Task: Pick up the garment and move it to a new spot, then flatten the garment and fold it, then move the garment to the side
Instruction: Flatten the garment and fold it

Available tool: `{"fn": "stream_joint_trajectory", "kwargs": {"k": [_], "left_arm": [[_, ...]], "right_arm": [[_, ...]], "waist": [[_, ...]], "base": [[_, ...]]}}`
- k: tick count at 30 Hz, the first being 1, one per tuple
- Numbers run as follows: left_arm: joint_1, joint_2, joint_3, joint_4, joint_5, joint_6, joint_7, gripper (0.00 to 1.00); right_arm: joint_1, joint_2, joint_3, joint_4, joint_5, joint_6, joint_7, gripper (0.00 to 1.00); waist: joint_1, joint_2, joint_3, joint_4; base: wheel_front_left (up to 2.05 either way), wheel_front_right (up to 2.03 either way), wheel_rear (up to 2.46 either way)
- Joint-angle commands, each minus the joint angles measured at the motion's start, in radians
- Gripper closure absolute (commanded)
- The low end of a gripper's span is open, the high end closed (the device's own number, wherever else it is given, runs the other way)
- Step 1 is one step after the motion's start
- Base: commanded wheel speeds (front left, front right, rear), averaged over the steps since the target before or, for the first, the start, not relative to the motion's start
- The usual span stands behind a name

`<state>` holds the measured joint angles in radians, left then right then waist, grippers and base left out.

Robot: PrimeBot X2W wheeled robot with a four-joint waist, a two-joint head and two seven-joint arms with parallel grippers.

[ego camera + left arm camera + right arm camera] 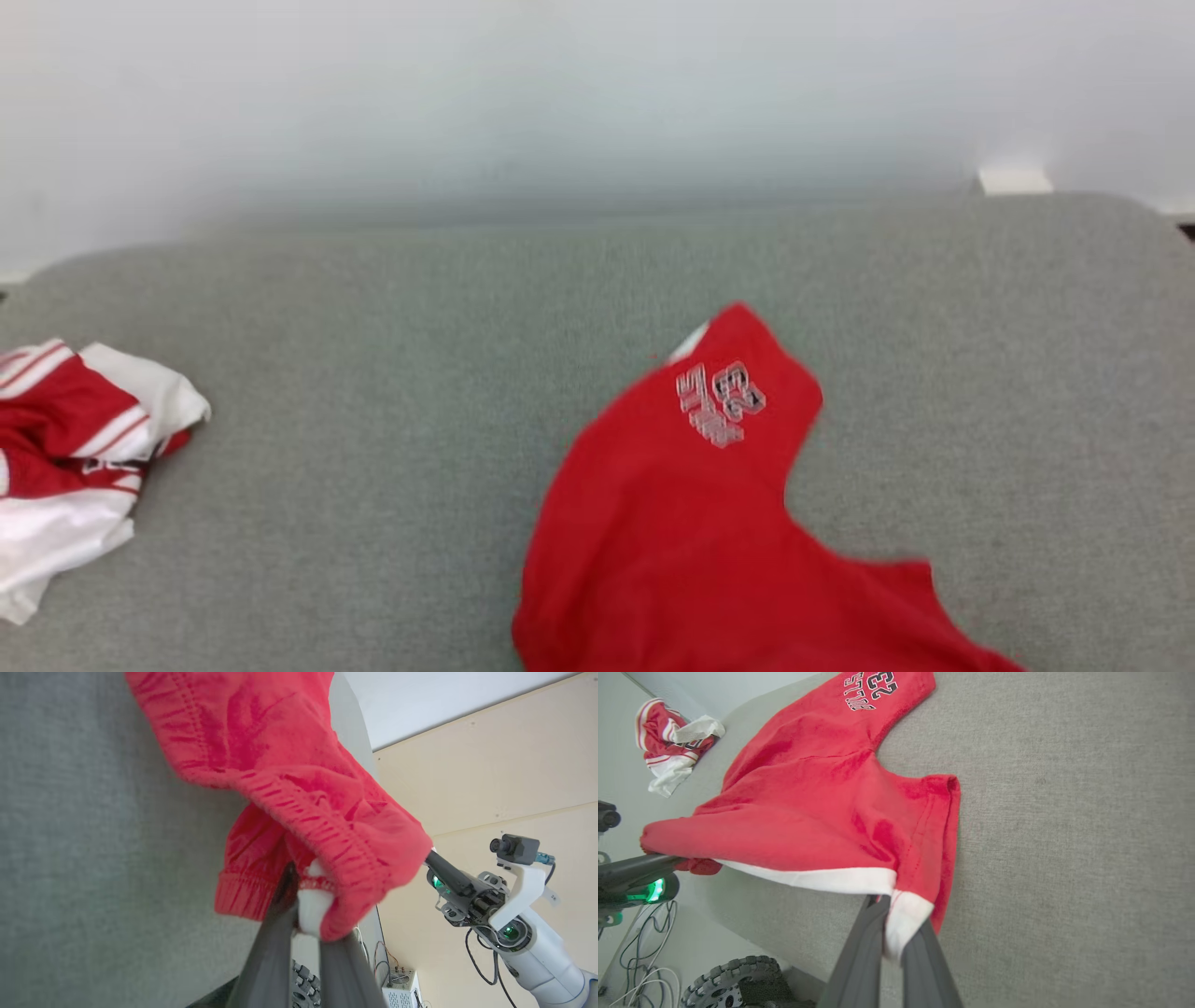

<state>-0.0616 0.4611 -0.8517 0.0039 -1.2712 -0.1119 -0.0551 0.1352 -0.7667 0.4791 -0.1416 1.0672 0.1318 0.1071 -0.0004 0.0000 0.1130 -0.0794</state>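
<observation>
Now the left gripper (308, 910) pinches one corner of the red garment (672, 523), right gripper (896, 919) clamps the other, cloth trailing onto the grey table (373, 373).

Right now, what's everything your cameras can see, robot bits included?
red shorts: one, red with a white side stripe and white lettering on one leg, spread on the grey surface, held at the waistband and a leg hem.
striped garment: one, red and white, crumpled at the surface's left end.
grey surface: one, grey fabric, under both garments.
wall: one, pale, behind the surface.
cables: several, dark and white, low beside the surface.
wheel: one, dark with small rollers, below the surface's edge.
left gripper: one, dark, jaws shut on the waistband.
right gripper: one, dark, jaws shut on a leg hem.
</observation>
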Motion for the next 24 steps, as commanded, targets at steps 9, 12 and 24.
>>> {"fn": "stream_joint_trajectory", "kwargs": {"k": [9,12,24], "left_arm": [[0.091,0.030,0.003,-0.123,-0.052,0.041,-0.009,1.00],[0.065,0.017,0.023,-0.151,-0.086,0.043,0.007,1.00],[-0.104,-0.060,0.075,-0.164,-0.183,0.031,0.087,1.00]], "right_arm": [[0.138,0.003,-0.193,-0.121,-0.027,-0.002,0.050,1.00],[0.056,0.019,-0.211,-0.135,-0.061,-0.002,0.112,1.00],[-0.469,0.117,-0.070,0.043,-0.163,-0.002,0.377,1.00]], "waist": [[0.0004,0.0000,-0.040,0.031],[0.0004,0.0000,-0.007,0.047],[0.0004,0.0000,0.141,0.183]], "base": [[0.00,0.00,0.00],[0.00,0.00,0.00],[0.00,0.00,0.00]]}}
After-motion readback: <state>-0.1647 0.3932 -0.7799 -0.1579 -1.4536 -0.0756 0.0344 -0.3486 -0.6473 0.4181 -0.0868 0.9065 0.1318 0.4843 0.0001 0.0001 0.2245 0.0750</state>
